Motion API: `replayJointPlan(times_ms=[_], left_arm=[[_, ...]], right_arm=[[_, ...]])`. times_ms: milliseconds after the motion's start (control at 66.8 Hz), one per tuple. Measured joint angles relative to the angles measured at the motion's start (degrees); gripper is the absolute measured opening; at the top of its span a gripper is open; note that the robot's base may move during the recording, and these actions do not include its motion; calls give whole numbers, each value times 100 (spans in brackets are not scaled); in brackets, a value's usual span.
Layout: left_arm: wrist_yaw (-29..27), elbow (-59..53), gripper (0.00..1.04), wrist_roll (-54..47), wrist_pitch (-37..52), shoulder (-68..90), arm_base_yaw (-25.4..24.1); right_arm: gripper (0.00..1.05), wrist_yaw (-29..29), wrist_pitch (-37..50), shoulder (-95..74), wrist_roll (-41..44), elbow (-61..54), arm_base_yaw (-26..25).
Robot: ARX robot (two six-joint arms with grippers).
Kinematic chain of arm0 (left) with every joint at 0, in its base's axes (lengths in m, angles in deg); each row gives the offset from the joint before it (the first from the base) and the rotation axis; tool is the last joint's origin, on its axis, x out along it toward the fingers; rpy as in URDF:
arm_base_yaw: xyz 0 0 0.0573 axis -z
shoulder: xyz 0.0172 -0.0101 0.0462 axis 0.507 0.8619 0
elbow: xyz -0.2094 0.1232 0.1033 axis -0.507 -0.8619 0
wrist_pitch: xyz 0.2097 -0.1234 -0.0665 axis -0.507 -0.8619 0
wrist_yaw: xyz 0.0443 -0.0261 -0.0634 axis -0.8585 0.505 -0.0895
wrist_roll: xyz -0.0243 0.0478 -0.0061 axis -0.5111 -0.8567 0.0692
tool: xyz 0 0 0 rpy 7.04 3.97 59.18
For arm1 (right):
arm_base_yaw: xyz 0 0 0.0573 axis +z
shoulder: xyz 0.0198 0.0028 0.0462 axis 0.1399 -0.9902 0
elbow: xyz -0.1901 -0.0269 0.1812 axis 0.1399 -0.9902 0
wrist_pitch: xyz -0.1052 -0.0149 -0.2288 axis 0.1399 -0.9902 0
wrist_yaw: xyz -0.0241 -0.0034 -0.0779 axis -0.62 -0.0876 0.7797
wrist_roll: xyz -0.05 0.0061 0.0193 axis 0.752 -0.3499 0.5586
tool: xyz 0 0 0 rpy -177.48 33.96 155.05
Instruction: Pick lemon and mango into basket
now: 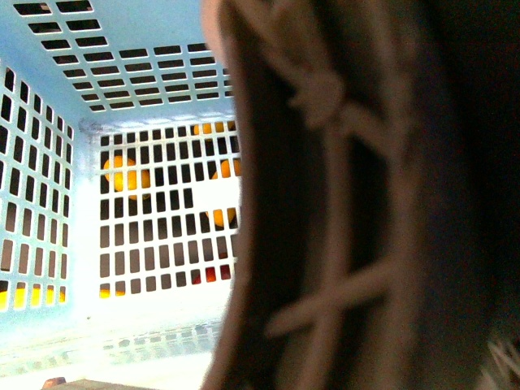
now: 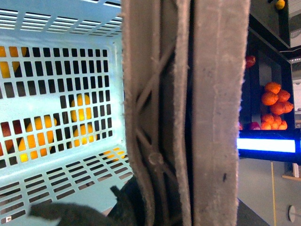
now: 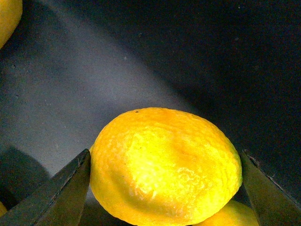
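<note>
The lemon [image 3: 164, 160], bright yellow with dimpled skin, sits squeezed between my right gripper's dark fingers [image 3: 66, 188]; the right gripper [image 3: 164, 193] is shut on it just above a dark grey surface. The teal basket [image 1: 89, 236] fills the front view, tipped so that I look into its slotted walls. Its brown handle [image 1: 349, 203] with pale zip ties blocks the right half. In the left wrist view the handle [image 2: 211, 117] runs straight through my left gripper [image 2: 141, 212], which is shut on it beside the basket wall [image 2: 61, 122]. I cannot pick out the mango.
Yellow-orange fruits [image 1: 126, 175] show through the basket slots, too hidden to name. More yellow fruit lies under the lemon [image 3: 230, 216] and in a corner [image 3: 7, 14]. A dark shelf holds orange fruits [image 2: 275, 99] above a lit blue bar [image 2: 268, 145].
</note>
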Motion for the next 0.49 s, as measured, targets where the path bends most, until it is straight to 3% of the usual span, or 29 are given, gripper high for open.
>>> replayJointPlan(times_ms=[494], left_arm=[[2,0,15,0,0,0,0]], right_arm=[[81,-260,511,745,-710,-748,-577]])
